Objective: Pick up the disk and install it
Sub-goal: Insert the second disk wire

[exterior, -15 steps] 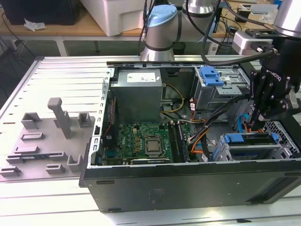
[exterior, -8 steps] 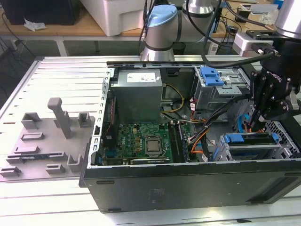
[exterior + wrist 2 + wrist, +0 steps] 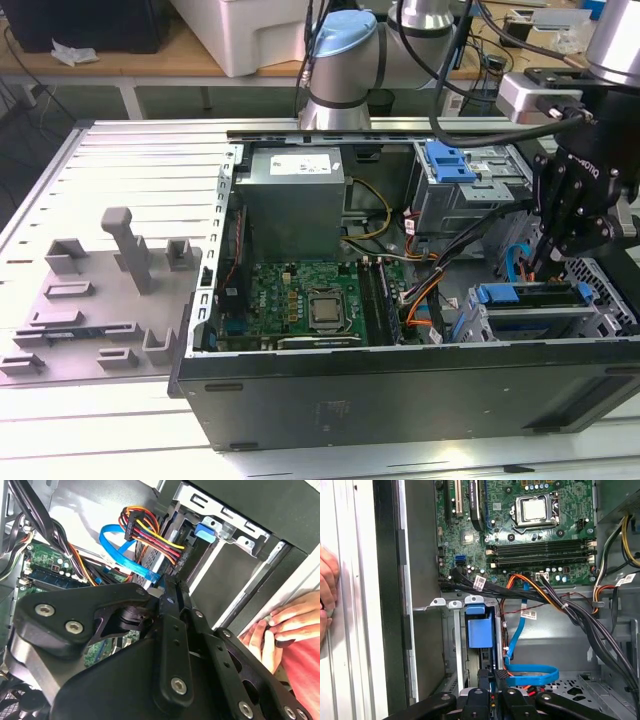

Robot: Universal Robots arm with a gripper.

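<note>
You have one gripper (image 3: 533, 262) over the open computer case (image 3: 400, 400), at the exterior view's right; its two fingers (image 3: 169, 611) are drawn narrow, close together, and the blue flat cable seems held between them. The one disk (image 3: 530, 294) sits in the near drive cage (image 3: 545, 322) at the near right corner of the case, just below the fingertips, its blue bracket uppermost; in the first wrist view the bracket (image 3: 481, 627) stands in its slot. A second drive cage (image 3: 470, 195) lies farther back, with one blue latch (image 3: 449, 161) on top. One blue flat cable (image 3: 532, 672) loops beside the near cage; one motherboard (image 3: 300, 300) lies left of it. One person's hand (image 3: 277, 625) is over the table beside the case.
</note>
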